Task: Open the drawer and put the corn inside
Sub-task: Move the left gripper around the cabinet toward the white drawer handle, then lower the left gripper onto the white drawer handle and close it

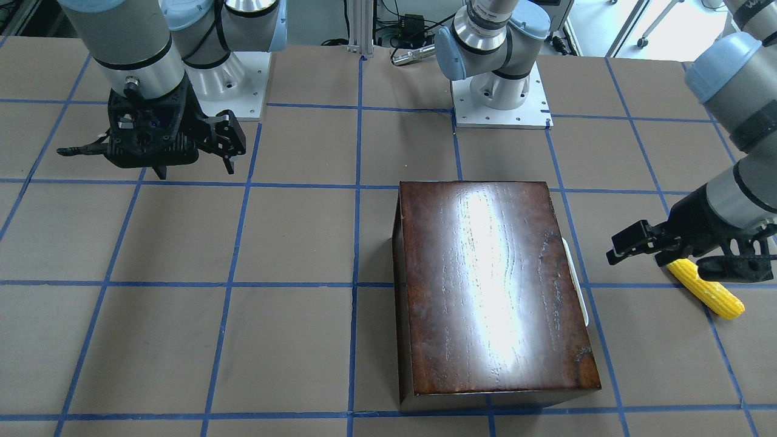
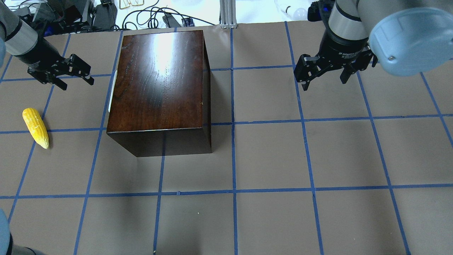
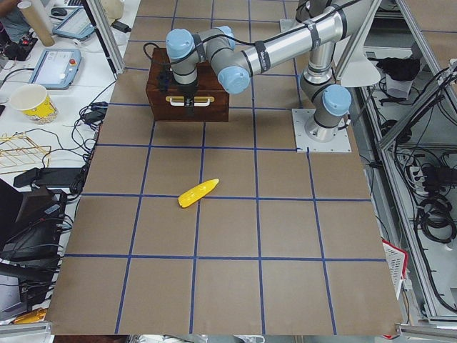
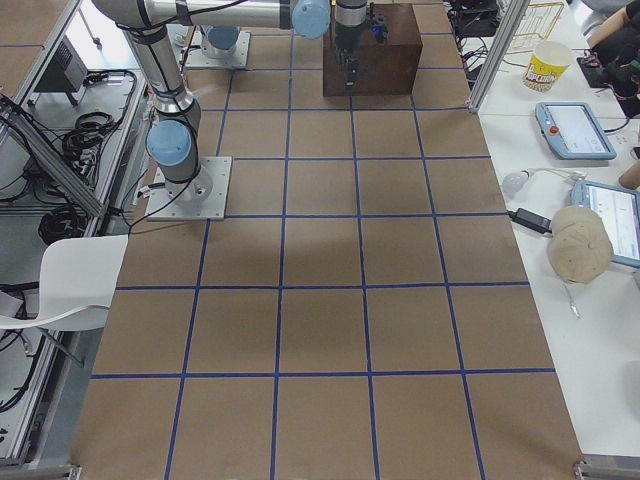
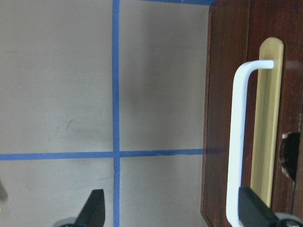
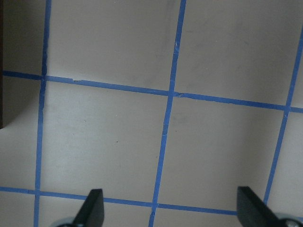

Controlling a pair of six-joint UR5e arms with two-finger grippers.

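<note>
Drawer shut, corn on table, apart from box

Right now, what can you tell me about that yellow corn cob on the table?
The corn is a bright yellow cob with rows of kernels, tapering from a rounded end to a point; it looks like a plastic toy. It lies flat on the brown table, across a blue tape line, point toward the robot, on the handle side of the dark wooden box and apart from it. Only the table touches it; the left arm's open jaws hang clear of it.
</note>
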